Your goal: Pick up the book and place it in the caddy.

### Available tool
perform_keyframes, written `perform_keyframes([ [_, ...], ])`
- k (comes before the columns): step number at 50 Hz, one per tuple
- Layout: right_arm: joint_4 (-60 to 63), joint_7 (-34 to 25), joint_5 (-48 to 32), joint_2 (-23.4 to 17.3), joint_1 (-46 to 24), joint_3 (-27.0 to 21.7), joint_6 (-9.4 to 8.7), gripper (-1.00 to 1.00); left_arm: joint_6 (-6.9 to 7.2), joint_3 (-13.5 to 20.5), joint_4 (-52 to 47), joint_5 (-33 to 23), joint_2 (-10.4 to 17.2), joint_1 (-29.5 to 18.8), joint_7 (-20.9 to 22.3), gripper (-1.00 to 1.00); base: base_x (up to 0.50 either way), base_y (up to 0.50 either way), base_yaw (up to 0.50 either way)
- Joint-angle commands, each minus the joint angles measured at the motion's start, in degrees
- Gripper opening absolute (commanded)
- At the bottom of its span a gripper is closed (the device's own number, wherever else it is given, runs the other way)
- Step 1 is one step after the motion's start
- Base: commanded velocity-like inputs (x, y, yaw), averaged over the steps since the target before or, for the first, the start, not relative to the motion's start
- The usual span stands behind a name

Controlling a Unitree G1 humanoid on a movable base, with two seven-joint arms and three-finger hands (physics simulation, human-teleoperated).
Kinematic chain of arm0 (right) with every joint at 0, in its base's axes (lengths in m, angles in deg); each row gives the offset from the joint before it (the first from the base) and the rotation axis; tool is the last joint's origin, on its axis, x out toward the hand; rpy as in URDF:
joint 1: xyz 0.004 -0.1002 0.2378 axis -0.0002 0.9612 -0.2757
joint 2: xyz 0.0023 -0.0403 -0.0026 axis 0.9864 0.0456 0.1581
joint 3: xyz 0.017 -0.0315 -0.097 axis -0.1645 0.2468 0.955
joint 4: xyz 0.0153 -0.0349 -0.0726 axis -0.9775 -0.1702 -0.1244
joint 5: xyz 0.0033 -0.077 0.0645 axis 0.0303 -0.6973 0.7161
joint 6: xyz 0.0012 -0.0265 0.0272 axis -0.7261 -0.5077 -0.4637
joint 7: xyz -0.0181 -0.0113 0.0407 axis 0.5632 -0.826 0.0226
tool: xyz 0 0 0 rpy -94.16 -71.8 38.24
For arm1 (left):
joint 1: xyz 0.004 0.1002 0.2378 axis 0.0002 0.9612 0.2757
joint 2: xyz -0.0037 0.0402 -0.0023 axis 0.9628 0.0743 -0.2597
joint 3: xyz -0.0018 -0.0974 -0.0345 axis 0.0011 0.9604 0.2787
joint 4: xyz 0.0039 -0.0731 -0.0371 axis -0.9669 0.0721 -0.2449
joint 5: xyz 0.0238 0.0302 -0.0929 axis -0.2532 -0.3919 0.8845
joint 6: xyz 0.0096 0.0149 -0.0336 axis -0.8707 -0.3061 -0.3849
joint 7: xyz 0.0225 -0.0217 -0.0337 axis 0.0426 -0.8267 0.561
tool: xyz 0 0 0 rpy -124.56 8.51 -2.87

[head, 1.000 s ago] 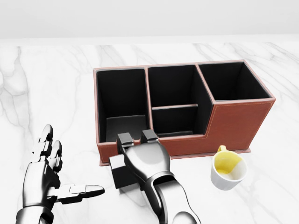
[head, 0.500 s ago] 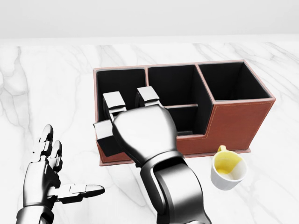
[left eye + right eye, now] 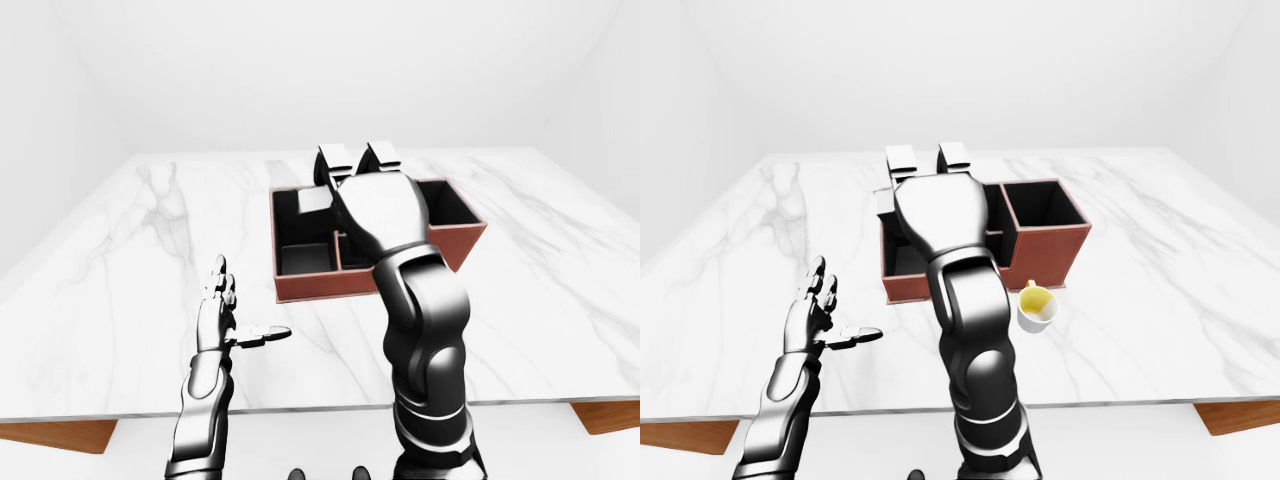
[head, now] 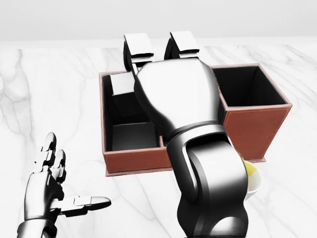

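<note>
The left hand (image 4: 47, 191) is hovering over the white marble surface (image 4: 59, 99) at the lower left of the head view, its fingers (image 4: 84, 202) spread open and holding nothing. Just right of it, the right arm is rising through the middle of the view, hiding most of a white cup with a yellow inside (image 3: 1036, 304) beside the caddy's right end. Farther up, the right hand (image 4: 163, 74) is hanging over the brown caddy (image 4: 252, 129), above its left and middle compartments; its fingers are pointing away and it is holding the book. The book, a dark flat shape, is hanging above the caddy's left compartment.
</note>
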Motion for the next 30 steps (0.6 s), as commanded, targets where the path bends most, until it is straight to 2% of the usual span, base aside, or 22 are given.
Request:
perform_keyframes([
  [1, -3.5, 0.0, 1.5, -5.5, -6.0, -5.8, 0.01, -1.00, 0.17, 0.0, -0.2, 0.0, -0.1, 0.1, 0.0, 1.00, 0.00, 0.00, 0.00],
  [11, -8.0, 0.0, 5.1, -9.1, -8.6, -8.1, 0.01, -1.00, 0.29, 0.0, -0.3, 0.0, 0.0, 0.0, 0.0, 1.00, 0.00, 0.00, 0.00],
  [12, -8.4, 0.0, 5.3, -9.5, -8.9, -8.1, 0.01, -1.00, -0.63, 0.2, 1.2, 0.1, 0.0, -0.5, 0.1, 1.00, 0.00, 0.00, 0.00],
  [21, -11.1, 0.0, 7.8, -10.9, -8.7, -8.1, 0.01, -1.00, -2.18, 0.0, 3.4, 0.0, 0.1, -1.2, -0.2, 1.00, 0.00, 0.00, 0.00],
  [23, -11.4, 0.0, 7.9, -11.1, -8.7, -8.0, 0.01, -1.00, -2.07, 0.0, 3.3, 0.0, 0.1, -1.2, -0.2, 1.00, 0.00, 0.00, 0.00],
  [24, -12.3, 0.7, 8.5, -11.3, -8.7, -8.2, 0.01, -1.00, -0.44, -0.2, 1.0, 0.1, 0.1, -0.6, -0.4, 1.00, 0.00, 0.00, 0.00],
  [27, -12.9, 1.2, 8.9, -11.4, -8.9, -8.2, 0.01, -1.00, -0.04, -0.3, 0.5, 0.0, 0.0, -0.4, -0.4, 1.00, 0.00, 0.00, 0.00],
  [28, -13.1, 1.3, 9.0, -11.4, -8.9, -8.1, 0.01, -1.00, -1.02, -0.2, 1.6, 0.0, 0.0, -0.6, -0.3, 1.00, 0.00, 0.00, 0.00],
  [30, -13.2, 1.3, 9.0, -11.4, -8.9, -8.0, 0.01, -1.00, -1.29, -0.1, 2.0, 0.0, 0.0, -0.7, -0.3, 1.00, 0.00, 0.00, 0.00],
])
